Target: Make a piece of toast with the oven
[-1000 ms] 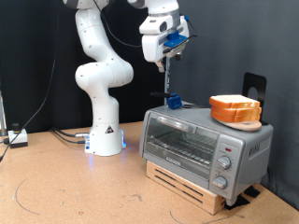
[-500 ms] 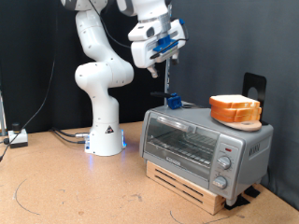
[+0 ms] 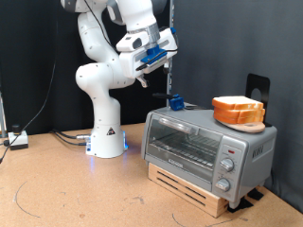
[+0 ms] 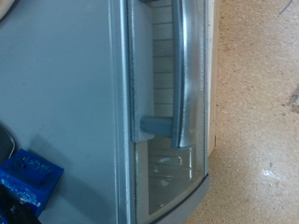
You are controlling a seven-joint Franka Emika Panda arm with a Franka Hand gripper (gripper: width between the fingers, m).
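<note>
The gripper (image 3: 151, 66) hung above and left of the oven (image 3: 208, 147); its fingers were apart. The oven door (image 4: 163, 112) was closed. Bread (image 3: 239, 111) sat on the oven's top, right.

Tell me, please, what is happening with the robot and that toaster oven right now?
The Panda arm's gripper hangs in the air above the oven, towards the exterior view's left, and holds nothing that can be seen. The oven door is shut, and the wrist view looks down on its grey bar handle. A pile of bread sits on the oven's top, with a small blue object near the top's other end. The oven stands on a wooden pallet.
</note>
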